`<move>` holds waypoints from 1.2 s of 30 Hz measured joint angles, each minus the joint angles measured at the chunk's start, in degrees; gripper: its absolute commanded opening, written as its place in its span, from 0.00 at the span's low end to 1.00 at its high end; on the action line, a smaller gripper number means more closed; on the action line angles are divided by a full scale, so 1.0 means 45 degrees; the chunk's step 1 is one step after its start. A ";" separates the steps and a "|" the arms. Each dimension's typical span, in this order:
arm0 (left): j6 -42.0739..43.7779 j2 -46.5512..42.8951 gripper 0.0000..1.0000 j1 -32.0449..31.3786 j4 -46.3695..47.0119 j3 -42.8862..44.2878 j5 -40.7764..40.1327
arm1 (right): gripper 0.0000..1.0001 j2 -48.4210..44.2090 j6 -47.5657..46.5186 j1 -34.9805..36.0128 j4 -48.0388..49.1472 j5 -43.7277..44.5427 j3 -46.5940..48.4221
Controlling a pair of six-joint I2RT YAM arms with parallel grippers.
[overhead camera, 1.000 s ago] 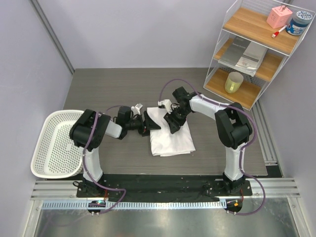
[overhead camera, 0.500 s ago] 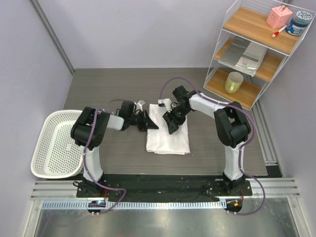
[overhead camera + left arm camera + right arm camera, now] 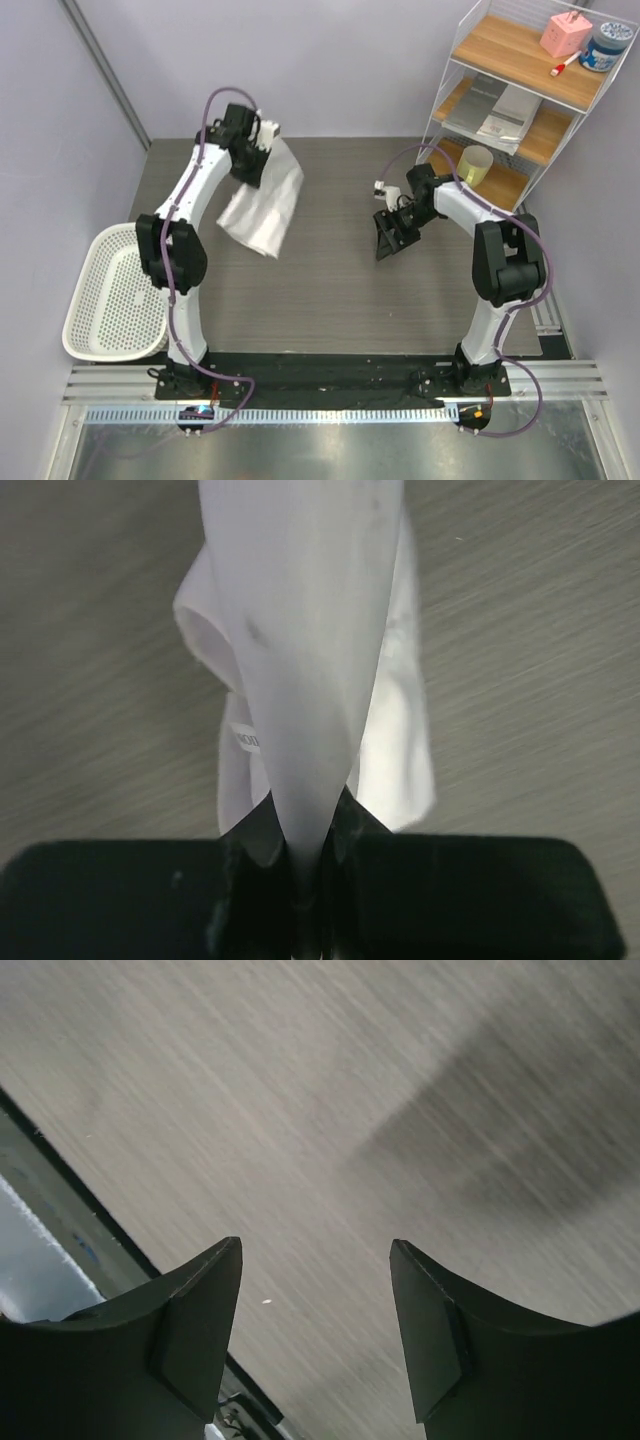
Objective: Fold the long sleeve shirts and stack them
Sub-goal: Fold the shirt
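**Shirt lifted on the left pincer; set-down pending**

1. The counter point(image 3: 330, 300) is a grey wood-grain surface. No other garment shows on it, and no stack is visible.
2. A shelf rack point(image 3: 520, 100) stands at 2 o'clock, off the working area. A perforated white basket point(image 3: 110, 290) sits at 8 o'clock at the counter's edge.
3. The shirt point(image 3: 265, 205) hangs at about 11 o'clock, draped downward from a single pinch point. In the left wrist view the shirt point(image 3: 300, 660) falls away in soft layers with a label exposed. Whether its lowest corner touches the counter cannot be determined.
4. The left pincer point(image 3: 262, 160) is clamped on the cloth's top edge. The wrist view shows the left pincer point(image 3: 298, 845) narrow, with fabric between its jaws.
5. The right pincer point(image 3: 388, 240) sits at 3 o'clock, well apart from the garment. Its own view shows the right pincer point(image 3: 315, 1250) spread wide, holding nothing.

Assessment: the step in hand appears to be carrying the garment to a laying spot. The next move calls for lowering it flat and slowly, as a one-point hold invites the layers to slip open.
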 measured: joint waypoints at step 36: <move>0.0884 -0.2351 0.32 -0.7276 -0.1515 -0.2293 -0.0423 | 0.71 -0.1778 0.2841 -0.2365 0.1282 -0.2807 -0.4439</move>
